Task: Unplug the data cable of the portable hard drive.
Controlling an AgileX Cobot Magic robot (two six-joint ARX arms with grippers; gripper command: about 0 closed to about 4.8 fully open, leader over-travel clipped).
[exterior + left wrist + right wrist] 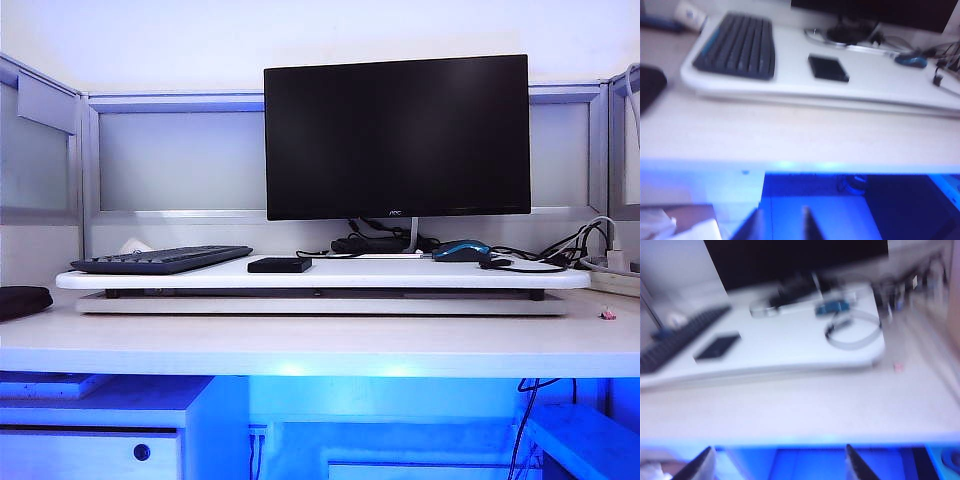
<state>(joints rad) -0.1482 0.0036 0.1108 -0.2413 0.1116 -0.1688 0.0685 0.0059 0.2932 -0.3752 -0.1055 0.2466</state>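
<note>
since both arms sit low at the desk's near edge, well apart from the drive point(279, 264), any reach from here is long, and a blurred wrist view could send a gripper onto the keyboard point(162, 260) instead. the left gripper point(782, 225) shows its fingertips close together with a narrow gap, holding nothing; the right gripper point(777, 465) stands spread wide and empty. the drive is a small flat matte black box on the white riser point(320, 278), between keyboard and mouse point(461, 250). no cable can be seen joined to it, so the thin black cable point(852, 329) looped near the mouse may already be free. if not, tugging could drag the light drive across the smooth board.
</note>
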